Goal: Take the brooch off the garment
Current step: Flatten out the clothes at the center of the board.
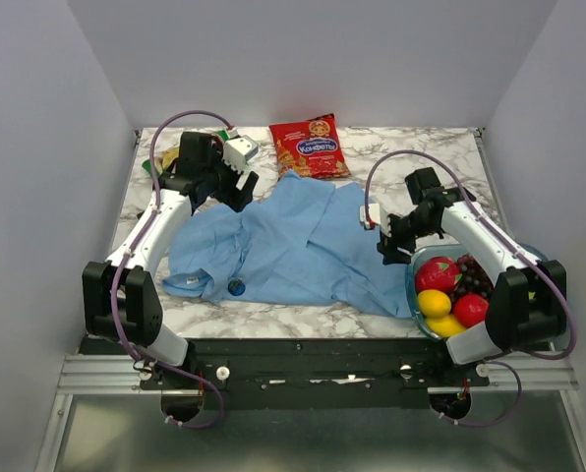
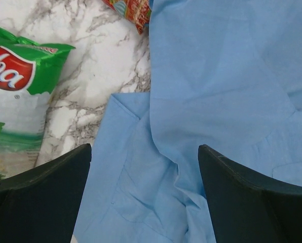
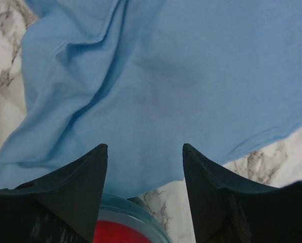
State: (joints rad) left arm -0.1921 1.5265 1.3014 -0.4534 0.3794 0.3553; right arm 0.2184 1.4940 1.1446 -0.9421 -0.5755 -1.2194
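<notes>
A light blue shirt (image 1: 303, 246) lies spread and crumpled across the middle of the marble table. The brooch (image 1: 236, 287), a tiny round dark blue pin, sits on the shirt near its front left edge; it shows only in the top view. My left gripper (image 1: 236, 192) is open above the shirt's back left part, and the gap between its fingers is empty. My right gripper (image 1: 386, 246) is open above the shirt's right edge (image 3: 156, 86), empty, beside the fruit bowl. Both grippers are far from the brooch.
A red snack bag (image 1: 309, 147) lies at the back, touching the shirt's far edge. A green and white snack bag (image 2: 14, 101) lies at the back left. A glass bowl (image 1: 426, 317) with red and yellow fruit stands at the front right, under my right arm.
</notes>
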